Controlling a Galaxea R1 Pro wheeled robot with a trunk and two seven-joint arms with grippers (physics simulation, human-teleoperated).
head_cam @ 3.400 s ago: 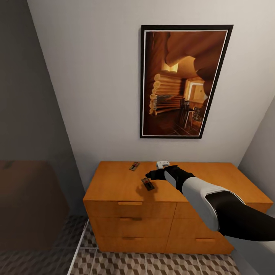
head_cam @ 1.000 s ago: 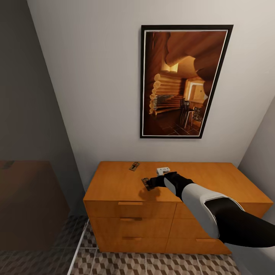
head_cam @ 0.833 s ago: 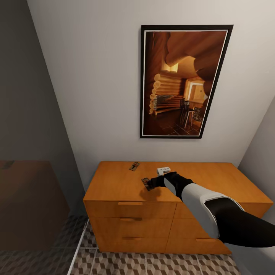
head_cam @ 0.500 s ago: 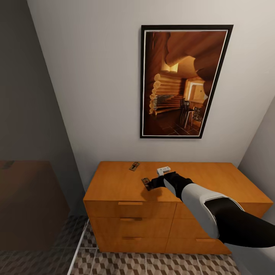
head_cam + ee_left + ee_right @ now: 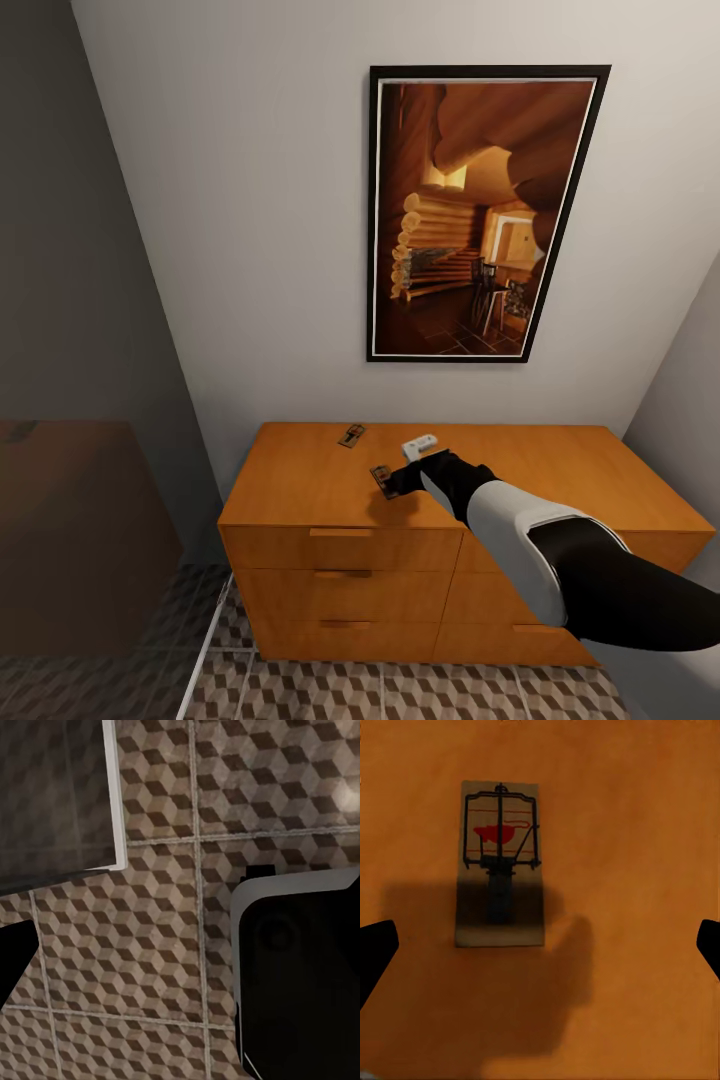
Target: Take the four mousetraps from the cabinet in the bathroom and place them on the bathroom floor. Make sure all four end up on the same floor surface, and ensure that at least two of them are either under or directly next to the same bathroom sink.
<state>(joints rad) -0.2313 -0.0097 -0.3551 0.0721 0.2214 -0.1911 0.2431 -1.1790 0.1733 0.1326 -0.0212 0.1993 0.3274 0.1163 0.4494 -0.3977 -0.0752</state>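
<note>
**Mousetrap lay between my open right fingers**

Mousetraps were two on the wooden cabinet (image 5: 300, 480), none yet on the bathroom floor (image 5: 400, 695). The near mousetrap (image 5: 381, 479) lay flat on the cabinet top, just in front of my right gripper (image 5: 398, 484), which reached over from the right side. The far mousetrap (image 5: 351, 435) lay near the wall, apart from the first one.

In the right wrist view the near mousetrap (image 5: 500, 862) was ahead of me and a little to one side of the middle line between my fingers (image 5: 375, 952). My right fingers stood wide apart, one tip at each edge of that view, and they touched nothing. The long axis of the mousetrap ran across the line from fingertip to fingertip, so I judged that closing would catch it on its long edges, if I first shifted sideways to centre it and then lowered.

My right arm was clearly the nearer one. My left arm hung low over the bathroom floor (image 5: 150, 967); whether its fingers were apart or together I could not tell.

The small white shape by my right wrist was part of my own gripper.
</note>
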